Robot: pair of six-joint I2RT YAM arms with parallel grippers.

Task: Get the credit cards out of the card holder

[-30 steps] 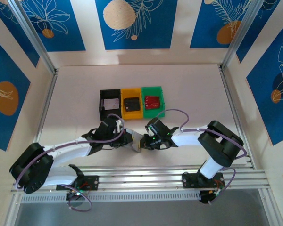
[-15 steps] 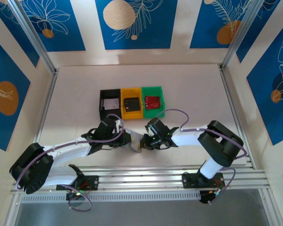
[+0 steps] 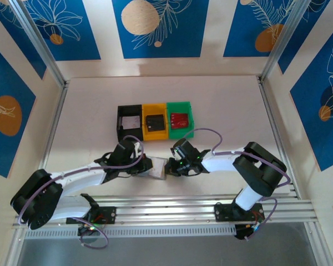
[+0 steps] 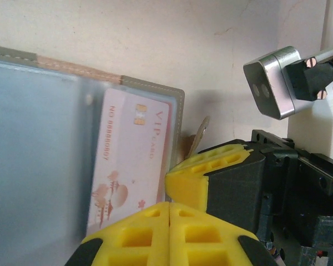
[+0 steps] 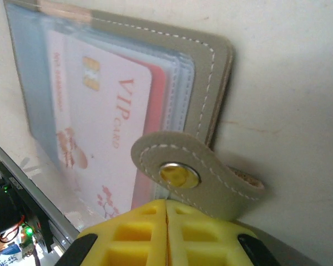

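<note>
Cream tabletop (image 3: 222,111) stood boxed in by pale walls with blue leaf-print panels (image 3: 155,27), an aluminium rail (image 3: 211,208) along its near edge. Three small bins sat touching in a row at mid-table: a black bin (image 3: 121,119) with a pale card (image 3: 132,121), a yellow bin (image 3: 146,133) with a dark flat item (image 3: 155,121), and a green bin (image 3: 190,119) with a red one (image 3: 179,119).

Nearer the arms, the grey card holder (image 3: 157,168) lay open and flat between both grippers. A pink-and-white VIP card (image 4: 130,160) showed in its clear sleeve, and its snap strap (image 5: 200,172) curled off one edge. The left gripper (image 4: 169,208) and right gripper (image 5: 166,213) each had yellow pads pressed together at the holder; whether they pinched anything could not be told.
</note>
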